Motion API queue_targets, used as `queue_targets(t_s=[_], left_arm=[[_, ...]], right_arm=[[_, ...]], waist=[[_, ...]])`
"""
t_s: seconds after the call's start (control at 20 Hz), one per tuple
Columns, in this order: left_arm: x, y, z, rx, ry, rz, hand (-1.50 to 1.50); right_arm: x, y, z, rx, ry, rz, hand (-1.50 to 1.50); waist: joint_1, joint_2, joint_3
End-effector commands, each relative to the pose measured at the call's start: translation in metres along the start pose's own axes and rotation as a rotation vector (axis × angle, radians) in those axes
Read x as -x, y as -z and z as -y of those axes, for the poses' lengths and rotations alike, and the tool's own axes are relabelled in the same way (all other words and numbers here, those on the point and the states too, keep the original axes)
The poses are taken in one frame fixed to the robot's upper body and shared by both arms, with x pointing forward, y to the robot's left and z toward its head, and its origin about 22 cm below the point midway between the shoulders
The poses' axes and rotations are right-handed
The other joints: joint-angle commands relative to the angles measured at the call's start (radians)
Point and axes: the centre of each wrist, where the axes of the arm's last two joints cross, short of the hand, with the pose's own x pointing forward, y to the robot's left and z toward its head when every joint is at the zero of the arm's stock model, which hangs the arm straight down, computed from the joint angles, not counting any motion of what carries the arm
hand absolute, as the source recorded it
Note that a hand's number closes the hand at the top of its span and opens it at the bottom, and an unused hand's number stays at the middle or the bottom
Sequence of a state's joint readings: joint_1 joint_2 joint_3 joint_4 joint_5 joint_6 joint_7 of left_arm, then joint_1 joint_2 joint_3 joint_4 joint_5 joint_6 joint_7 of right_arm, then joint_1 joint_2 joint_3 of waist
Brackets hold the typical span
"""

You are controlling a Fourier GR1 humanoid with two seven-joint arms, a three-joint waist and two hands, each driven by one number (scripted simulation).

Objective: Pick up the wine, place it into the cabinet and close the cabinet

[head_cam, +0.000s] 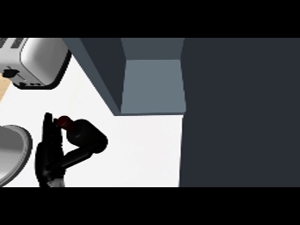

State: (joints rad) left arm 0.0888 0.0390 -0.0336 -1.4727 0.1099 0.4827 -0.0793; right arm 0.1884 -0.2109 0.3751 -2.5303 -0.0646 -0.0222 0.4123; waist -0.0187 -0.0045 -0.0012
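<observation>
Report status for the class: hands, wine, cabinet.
One hand curled around wine bottle on counter; side unclear. Cabinet open, nothing inside. Path looks clear.

Head cam looks steeply down on counter (145,145).

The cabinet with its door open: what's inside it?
The cabinet shows only a bare grey shelf inside; its deeper part is hidden. The wine bottle is outside on the counter, mostly in view between the fingers of the left hand.
</observation>
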Motion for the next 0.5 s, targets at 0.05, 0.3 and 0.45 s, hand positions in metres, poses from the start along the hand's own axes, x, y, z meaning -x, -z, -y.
queue_targets(t_s=[0.05,0.3,0.45], left_arm=[[0.027,-0.006,0.003,0.01,0.006,-0.013,-1.5],[0.032,0.001,0.009,0.025,-0.023,-0.021,-1.5],[0.044,0.017,0.02,0.007,-0.082,-0.036,-1.5]], right_arm=[[-0.058,-0.038,-0.005,-0.022,0.04,0.096,-1.5],[-0.056,-0.036,0.002,-0.029,0.012,0.106,-1.5],[-0.046,-0.032,-0.003,0.004,0.041,0.112,-1.5]], waist=[[0.001,0.001,-0.001],[0.003,0.002,0.001],[-0.008,0.003,-0.001]])
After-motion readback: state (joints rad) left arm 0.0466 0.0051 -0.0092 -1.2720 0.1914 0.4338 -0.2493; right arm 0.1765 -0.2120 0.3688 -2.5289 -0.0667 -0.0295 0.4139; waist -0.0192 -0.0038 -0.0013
